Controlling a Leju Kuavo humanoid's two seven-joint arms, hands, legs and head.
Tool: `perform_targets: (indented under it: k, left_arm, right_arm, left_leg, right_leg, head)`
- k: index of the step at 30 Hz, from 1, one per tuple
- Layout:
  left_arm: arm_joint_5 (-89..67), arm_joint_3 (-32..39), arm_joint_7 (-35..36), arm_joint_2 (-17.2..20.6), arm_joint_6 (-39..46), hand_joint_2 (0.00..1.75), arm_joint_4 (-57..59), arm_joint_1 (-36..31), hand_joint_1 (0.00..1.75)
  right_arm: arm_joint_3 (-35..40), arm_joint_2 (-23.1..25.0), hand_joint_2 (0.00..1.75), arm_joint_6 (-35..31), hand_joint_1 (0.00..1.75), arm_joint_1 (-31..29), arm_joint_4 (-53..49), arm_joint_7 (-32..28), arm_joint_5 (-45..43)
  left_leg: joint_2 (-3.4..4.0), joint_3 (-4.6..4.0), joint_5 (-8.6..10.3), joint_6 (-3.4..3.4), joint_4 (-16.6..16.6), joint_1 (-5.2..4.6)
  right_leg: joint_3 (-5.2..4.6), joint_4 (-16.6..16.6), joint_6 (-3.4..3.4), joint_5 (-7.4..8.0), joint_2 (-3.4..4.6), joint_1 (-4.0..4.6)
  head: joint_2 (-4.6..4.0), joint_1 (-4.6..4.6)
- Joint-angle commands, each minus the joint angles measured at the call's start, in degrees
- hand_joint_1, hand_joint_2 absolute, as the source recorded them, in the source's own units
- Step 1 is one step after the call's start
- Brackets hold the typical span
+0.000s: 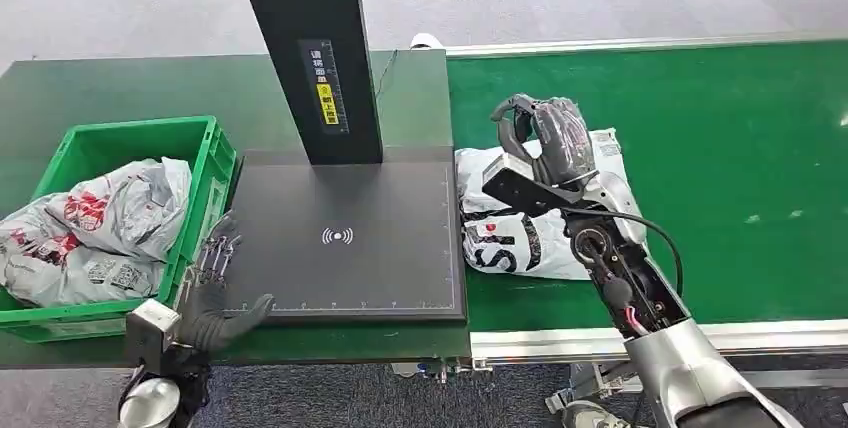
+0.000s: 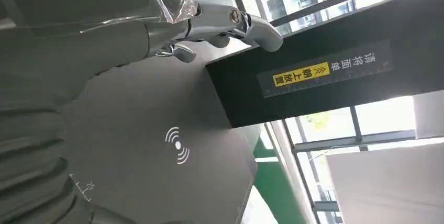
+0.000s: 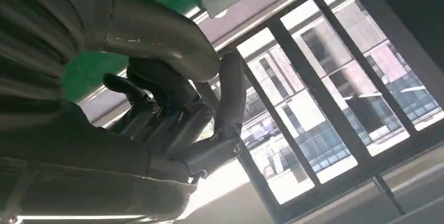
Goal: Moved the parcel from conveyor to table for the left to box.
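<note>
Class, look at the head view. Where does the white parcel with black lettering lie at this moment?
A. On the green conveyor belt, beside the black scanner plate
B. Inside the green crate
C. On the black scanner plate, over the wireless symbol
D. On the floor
A: the white parcel lies on the green conveyor belt, just right of the black scanner plate, under the right robot hand.

I am seeing a label (image 1: 325, 85) on the black post (image 1: 305, 48) above the pad (image 1: 345, 243): a grey strip with Chinese characters I cannot make out from my head, and a yellow part below it. From my left wrist the same label (image 2: 324, 69) is reading 请将面单 on grey and 朝上放置 on yellow. The pad is carrying a white wireless-wave sign (image 1: 338, 236). The parcel (image 1: 530, 218) is showing big black letters, partly hidden, something like "SI".
</note>
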Motion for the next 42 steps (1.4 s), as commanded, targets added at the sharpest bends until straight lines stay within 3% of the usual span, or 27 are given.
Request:
perform_targets:
  k: [1, 5, 18, 27, 31, 34, 39, 41, 42]
  left_arm:
    - [-0.4, -0.3, -0.4, -0.9, -0.1, 1.75, 3.3, -1.0, 0.0]
    - [-0.4, -0.6, -0.6, -0.9, -0.4, 1.75, 4.7, -1.9, 0.0]
    - [-0.6, -1.4, -0.8, -1.0, -1.1, 1.75, 6.2, -3.5, 0.0]
    - [-0.5, -1.2, -0.9, -1.1, -0.9, 1.75, 6.6, -4.0, 0.0]
    - [-0.2, -0.9, -0.8, -0.4, -1.0, 1.75, 6.1, -3.2, 0.0]
    - [0.0, -0.4, -0.8, -0.1, -0.9, 1.75, 5.2, -2.1, 0.0]
    - [0.0, -0.4, -0.8, -0.1, -0.9, 1.75, 5.1, -2.0, 0.0]
    - [0.1, -0.5, -0.8, -0.2, -0.7, 1.75, 4.9, -2.3, 0.0]
    - [0.2, -0.5, -0.6, -0.2, -0.7, 1.75, 5.4, -2.8, 0.0]
  right_arm:
    - [5.1, 1.1, 1.75, 0.9, 1.75, -4.4, 2.3, 0.7, 0.6]
    - [13.0, 4.1, 1.75, 4.3, 1.75, -8.8, 5.3, -1.2, 2.0]
    - [26.7, 5.1, 1.75, 10.5, 1.75, -8.8, 3.6, -3.1, 2.6]
    - [28.9, 6.7, 1.75, 12.1, 1.75, -10.1, 7.6, -2.6, 2.7]
    - [31.8, 8.4, 1.75, 15.5, 1.75, -12.2, 13.5, 0.9, 3.6]
    - [28.5, 7.9, 1.75, 7.0, 1.75, -11.4, 13.8, 6.9, 4.9]
    - [28.2, 7.3, 1.75, 7.3, 1.75, -11.9, 13.8, 6.8, 5.0]
    - [25.0, 6.5, 1.75, 0.1, 0.0, -11.3, 12.9, 11.8, 7.4]
    - [23.1, 6.2, 1.75, -0.6, 0.0, -11.3, 13.6, 13.3, 7.3]
  left_leg:
    - [0.01, 0.07, -0.02, 0.13, 0.0, -0.03]
    - [0.23, 0.09, -0.04, 0.14, 0.0, -0.04]
    - [-0.06, 0.13, 0.01, 0.17, -0.1, 0.01]
    - [-0.04, 0.09, 0.02, 0.18, -0.1, 0.0]
    - [0.05, 0.1, 0.0, 0.1, -0.1, 0.0]
    - [0.04, 0.16, 0.0, 0.15, -0.1, 0.01]
    - [-0.02, 0.11, -0.01, 0.18, 0.0, 0.0]
    - [0.02, 0.16, 0.0, 0.19, -0.1, 0.01]
    - [-0.07, 0.06, 0.02, 0.13, -0.1, 0.0]
  right_leg:
    - [0.04, 0.0, -0.15, -0.01, -0.01, 0.01]
    - [-0.02, 0.0, -0.18, 0.03, 0.18, 0.0]
    - [0.13, -0.1, -0.22, -0.02, -0.12, 0.08]
    - [0.09, -0.1, -0.2, 0.01, -0.1, 0.07]
    - [0.06, 0.0, -0.14, 0.0, 0.0, 0.05]
    - [0.12, -0.1, -0.2, 0.0, -0.03, 0.08]
    - [0.11, -0.1, -0.18, -0.01, -0.06, 0.06]
    - [0.15, -0.1, -0.23, 0.0, -0.05, 0.08]
    - [0.08, 0.0, -0.16, -0.02, -0.13, 0.06]
  head:
    - [0.0, 0.02]
    - [0.0, 0.0]
    - [0.0, 0.0]
    - [0.0, 0.0]
    - [0.0, 0.02]
    - [0.0, 0.0]
    - [0.0, 0.0]
    - [0.0, 0.0]
    - [0.0, 0.0]
